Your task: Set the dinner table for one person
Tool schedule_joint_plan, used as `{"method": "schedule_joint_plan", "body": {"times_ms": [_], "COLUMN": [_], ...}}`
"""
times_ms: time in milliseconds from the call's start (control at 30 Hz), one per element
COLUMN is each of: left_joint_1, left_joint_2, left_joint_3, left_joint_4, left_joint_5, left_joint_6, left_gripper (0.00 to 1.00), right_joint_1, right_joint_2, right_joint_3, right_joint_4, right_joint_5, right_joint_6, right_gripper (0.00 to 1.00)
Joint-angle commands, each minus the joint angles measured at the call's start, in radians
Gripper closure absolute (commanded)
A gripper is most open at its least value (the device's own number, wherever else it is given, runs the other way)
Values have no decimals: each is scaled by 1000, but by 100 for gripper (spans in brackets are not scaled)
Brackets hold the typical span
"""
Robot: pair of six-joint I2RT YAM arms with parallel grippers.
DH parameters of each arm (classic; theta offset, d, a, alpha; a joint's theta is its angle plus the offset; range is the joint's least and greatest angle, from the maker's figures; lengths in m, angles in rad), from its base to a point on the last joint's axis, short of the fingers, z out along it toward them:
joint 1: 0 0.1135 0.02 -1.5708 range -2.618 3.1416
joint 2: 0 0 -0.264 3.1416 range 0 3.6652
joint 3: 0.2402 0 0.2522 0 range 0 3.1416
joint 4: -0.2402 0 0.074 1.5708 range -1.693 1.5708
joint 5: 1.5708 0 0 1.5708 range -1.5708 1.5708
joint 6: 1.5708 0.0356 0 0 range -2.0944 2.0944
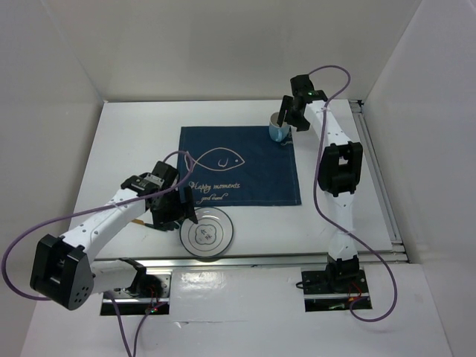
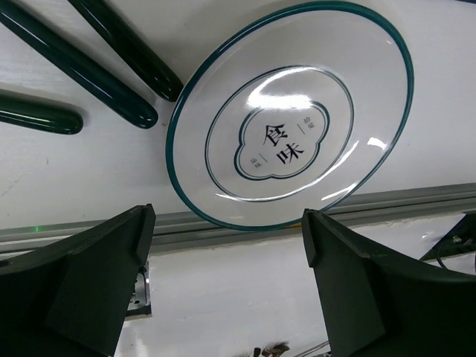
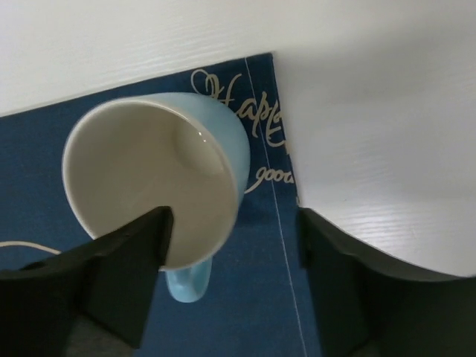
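Note:
The white dinner table [image 1: 126, 141] carries a navy placemat [image 1: 238, 167] with a white fish drawing. A white plate with a teal rim [image 1: 207, 233] lies at the table's near edge, off the placemat; it also shows in the left wrist view [image 2: 290, 111]. My left gripper [image 1: 181, 214] is open and empty just left of the plate, its jaws [image 2: 227, 275] wide apart past the plate's rim. A light blue mug [image 1: 280, 133] stands on the placemat's far right corner. My right gripper [image 1: 288, 119] is open over it, with the mug's wall and handle [image 3: 186, 279] between the fingers.
Three dark green utensil handles [image 2: 74, 63] lie on the table left of the plate. Metal rails run along the near edge [image 1: 297, 259] and the right edge [image 1: 379, 178]. White walls close in the table on the left, back and right.

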Motion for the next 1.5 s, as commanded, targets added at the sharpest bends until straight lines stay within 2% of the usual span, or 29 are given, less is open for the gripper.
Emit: {"method": "schedule_joint_plan", "body": {"times_ms": [0,100,233,467,733,900,967,1067,1100,1167,1200,1333,1467], "left_joint_1": [-7,-7,-7,-7,-7,-7,-7,-7,-7,-7,-7,-7,-7], "left_joint_2": [14,14,0,-83,-133,-143,-133,-124,-124,-124,-136,-147,-173], "left_joint_3": [-33,-59,-105,-232,-359,-444,-455,-455,-455,-455,-455,-418,-381], "left_joint_4": [18,18,49,210,366,503,529,540,540,540,528,463,416], "left_joint_5": [-11,-11,8,30,44,90,99,110,110,110,110,101,101], "left_joint_6": [-46,-81,-126,-186,-238,-247,-247,-227,-227,-227,-227,-197,-174], "left_gripper": [0,0,0,8,18,26,26,37,48,61,74,100,100], "right_joint_1": [-6,-6,-6,-6,3,3,3,3,3,3,3,3,3], "right_joint_2": [-52,-73,-130,-282,-521,-600,-615,-636,-637,-646,-646,-656,-666], "right_joint_3": [32,43,20,-131,-388,-454,-477,-496,-496,-505,-505,-514,-514], "right_joint_4": [19,19,10,10,43,44,54,54,54,54,54,54,54], "right_joint_5": [-36,-46,-46,-36,-17,3,3,12,12,12,12,21,39], "right_joint_6": [-9,-9,-9,-29,-49,-58,-67,-67,-67,-67,-67,-67,-67], "right_gripper": [19,12,9,9,8,8,8,8,8,8,8,8,8]}}
